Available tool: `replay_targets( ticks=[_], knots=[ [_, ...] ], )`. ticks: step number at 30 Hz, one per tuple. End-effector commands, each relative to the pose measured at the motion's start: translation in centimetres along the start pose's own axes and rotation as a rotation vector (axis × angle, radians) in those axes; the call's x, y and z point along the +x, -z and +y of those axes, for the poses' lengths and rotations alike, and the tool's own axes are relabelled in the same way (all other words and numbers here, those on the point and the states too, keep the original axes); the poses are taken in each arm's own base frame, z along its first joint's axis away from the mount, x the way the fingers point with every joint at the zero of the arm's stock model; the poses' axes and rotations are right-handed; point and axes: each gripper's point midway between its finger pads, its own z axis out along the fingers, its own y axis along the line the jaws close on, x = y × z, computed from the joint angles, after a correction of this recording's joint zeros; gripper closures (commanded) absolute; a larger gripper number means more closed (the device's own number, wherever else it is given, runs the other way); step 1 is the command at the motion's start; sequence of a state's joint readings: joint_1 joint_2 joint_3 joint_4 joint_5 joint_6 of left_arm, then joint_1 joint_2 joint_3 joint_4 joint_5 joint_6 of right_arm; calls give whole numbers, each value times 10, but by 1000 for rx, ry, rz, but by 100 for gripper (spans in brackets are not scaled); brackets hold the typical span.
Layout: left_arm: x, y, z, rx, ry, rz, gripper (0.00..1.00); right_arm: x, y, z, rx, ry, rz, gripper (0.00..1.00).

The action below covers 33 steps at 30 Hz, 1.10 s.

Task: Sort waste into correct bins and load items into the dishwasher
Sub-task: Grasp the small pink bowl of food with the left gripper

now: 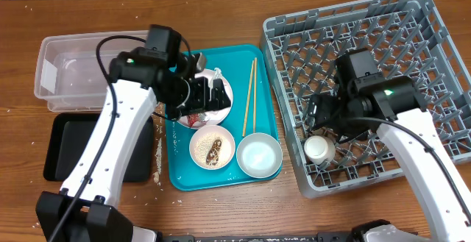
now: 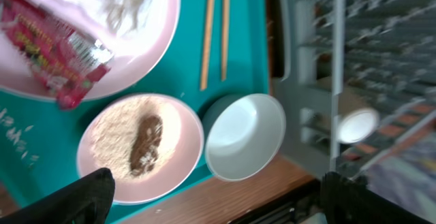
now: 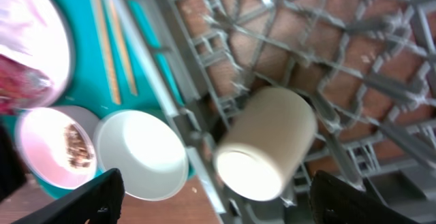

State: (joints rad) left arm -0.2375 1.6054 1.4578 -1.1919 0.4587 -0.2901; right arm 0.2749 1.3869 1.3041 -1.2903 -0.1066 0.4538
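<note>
On the teal tray, a white plate (image 1: 221,98) holds a red snack wrapper (image 2: 51,47) and a white tissue (image 2: 126,3). A white bowl (image 1: 212,147) with brown scraps and rice (image 2: 144,146) sits beside an empty pale grey bowl (image 1: 259,156), also in the left wrist view (image 2: 245,135). The chopsticks (image 1: 250,95) lie on the tray. A white cup (image 1: 318,149) stands in the grey dish rack (image 1: 441,51), and shows in the right wrist view (image 3: 266,142). My left gripper (image 1: 202,95) (image 2: 218,180) is open over the plate and bowls. My right gripper (image 1: 324,121) (image 3: 216,176) is open above the cup.
A clear plastic tub (image 1: 73,69) stands at the far left, with a black tray (image 1: 62,150) in front of it. The teal serving tray (image 1: 221,179) lies between them and the rack. Loose white grains are scattered on the wood by the black tray.
</note>
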Motion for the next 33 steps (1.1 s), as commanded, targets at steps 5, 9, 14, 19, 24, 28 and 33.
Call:
replay_targets(
  ticks=[5,9,14,19,24,28,33],
  knots=[
    [41,-24,50,-508,92,9,13,-15,26,28,-153,45,-109,11],
    [57,-62,85,-568,198,-13,23,-16,27,29,-156,46,-114,11],
    [53,-86,57,-373,142,14,28,-17,27,29,-158,46,-119,10],
    [29,-113,19,-248,132,-98,38,-20,27,31,-165,48,-131,10],
    [42,-149,29,-267,204,10,41,-20,27,31,-164,48,-130,10],
    [48,-164,32,-248,237,71,78,-20,27,31,-164,48,-129,10],
    [46,-151,33,-244,255,58,96,-18,27,30,-161,47,-124,10]
  ],
)
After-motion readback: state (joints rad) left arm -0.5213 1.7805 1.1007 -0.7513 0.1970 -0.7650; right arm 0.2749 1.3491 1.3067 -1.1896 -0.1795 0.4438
